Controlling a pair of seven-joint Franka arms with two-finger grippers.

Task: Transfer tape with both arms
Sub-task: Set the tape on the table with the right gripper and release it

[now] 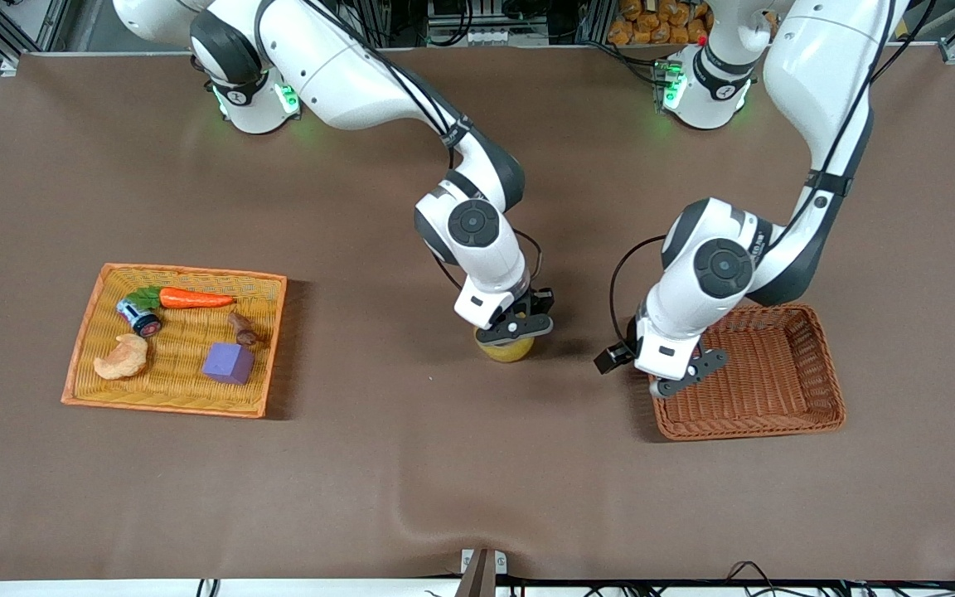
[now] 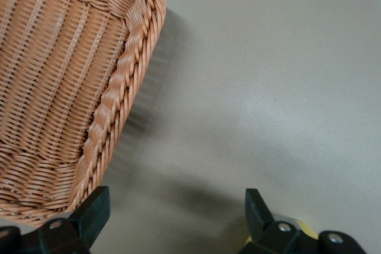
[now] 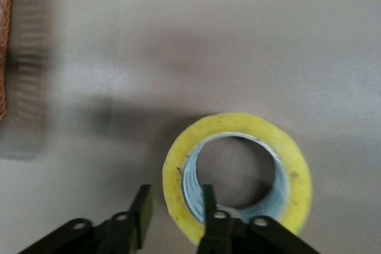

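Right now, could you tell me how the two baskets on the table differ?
The flat orange basket at the right arm's end holds toys: a carrot, a purple cube and more. The brown basket at the left arm's end has taller walls, shows nothing inside, and sits under the left gripper. Both are rectangular and woven.
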